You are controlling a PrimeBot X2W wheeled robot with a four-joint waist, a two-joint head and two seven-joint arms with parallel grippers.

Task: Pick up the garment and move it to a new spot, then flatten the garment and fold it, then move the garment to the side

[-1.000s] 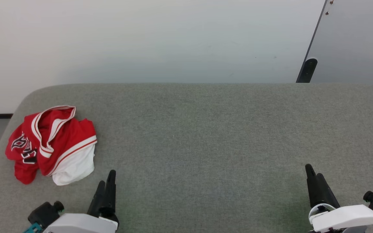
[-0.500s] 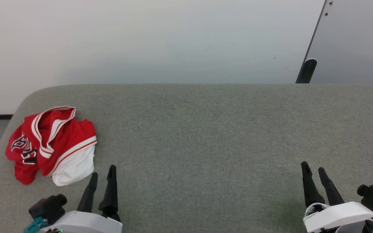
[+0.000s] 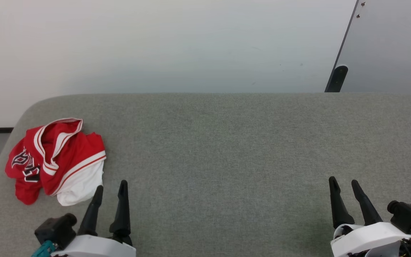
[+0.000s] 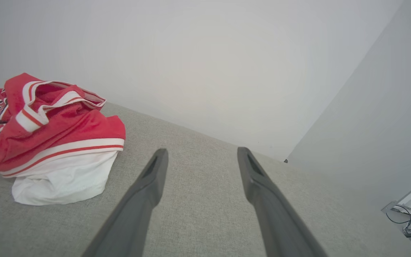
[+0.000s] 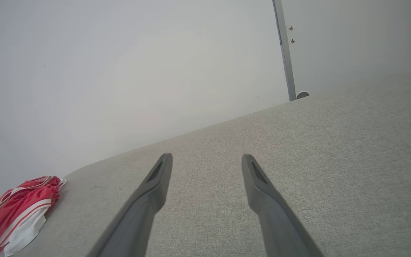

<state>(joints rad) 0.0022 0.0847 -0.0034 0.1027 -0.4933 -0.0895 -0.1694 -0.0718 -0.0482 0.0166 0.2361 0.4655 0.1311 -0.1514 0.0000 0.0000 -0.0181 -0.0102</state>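
Although rolled at the wrist over the last second, still touching nothing. Both the left tool (image 3: pixel 111 185) and the right tool (image 3: pixel 343 180): a second ago seen edge-on from the head view, fingers stacked one behind the other; now turned flat, two fingers side by side with grey fabric showing between. Both spread wide, both empty. Apparently a turn of the wrists, not an opening.

As for the garment (image 3: pixel 57 157), unmoved: a crumpled red heap with a white sleeve end and striped trim, at the left end of the desk (image 3: pixel 227 142), near its rounded corner. Just beside the white sleeve end, slightly to its right and not in contact, the left tool. Well apart, at the opposite end over bare fabric, the right tool.

Meaning for the task, as a judgement: first step not yet begun, only posture made ready. Probably next a short reach leftward and down to pinch a fold. Risk: catching only the loose sleeve and dragging the heap instead of lifting it.
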